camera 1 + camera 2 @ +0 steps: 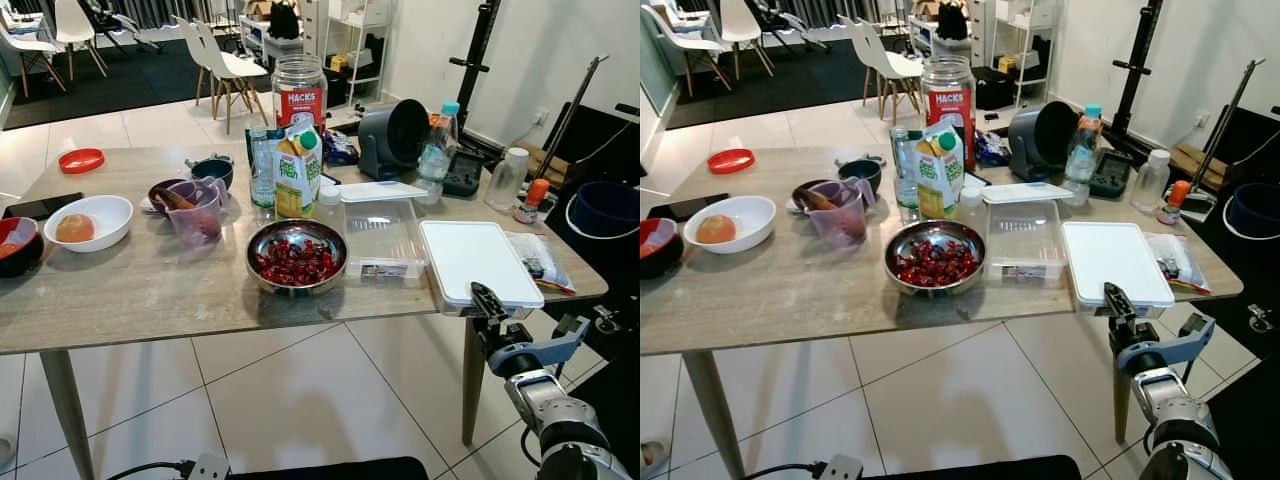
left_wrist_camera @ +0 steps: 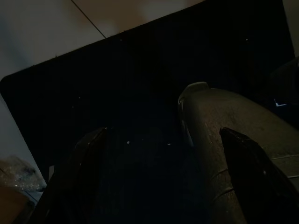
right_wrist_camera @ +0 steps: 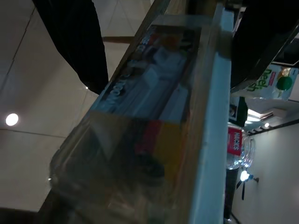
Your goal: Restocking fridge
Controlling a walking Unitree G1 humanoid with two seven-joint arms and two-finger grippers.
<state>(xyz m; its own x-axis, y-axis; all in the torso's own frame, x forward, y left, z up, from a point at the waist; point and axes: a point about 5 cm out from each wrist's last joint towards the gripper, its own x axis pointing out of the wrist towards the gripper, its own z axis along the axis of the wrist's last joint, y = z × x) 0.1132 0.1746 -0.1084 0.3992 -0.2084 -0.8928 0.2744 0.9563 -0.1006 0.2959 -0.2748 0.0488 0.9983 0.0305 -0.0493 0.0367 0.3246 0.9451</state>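
Note:
A flat clear container with a white lid [image 1: 478,258] lies at the table's front right corner. My right gripper [image 1: 490,305] is at that corner, open, its fingers straddling the container's front edge, one above the lid. In the right wrist view the container's clear side [image 3: 149,116] runs between the two black fingers [image 3: 74,42], with a gap beside one of them. A juice carton [image 1: 297,172], a steel bowl of red berries [image 1: 296,258] and an open clear tub [image 1: 380,238] stand mid-table. My left gripper [image 2: 163,133] hangs idle in the dark, open.
On the wooden table [image 1: 150,290] are a large jar [image 1: 300,92], a water bottle [image 1: 437,152], a purple measuring cup [image 1: 196,210], a white bowl [image 1: 112,215] and a black fan [image 1: 392,137]. A blue bucket [image 1: 605,208] sits to the right. White chairs [image 1: 228,65] stand behind.

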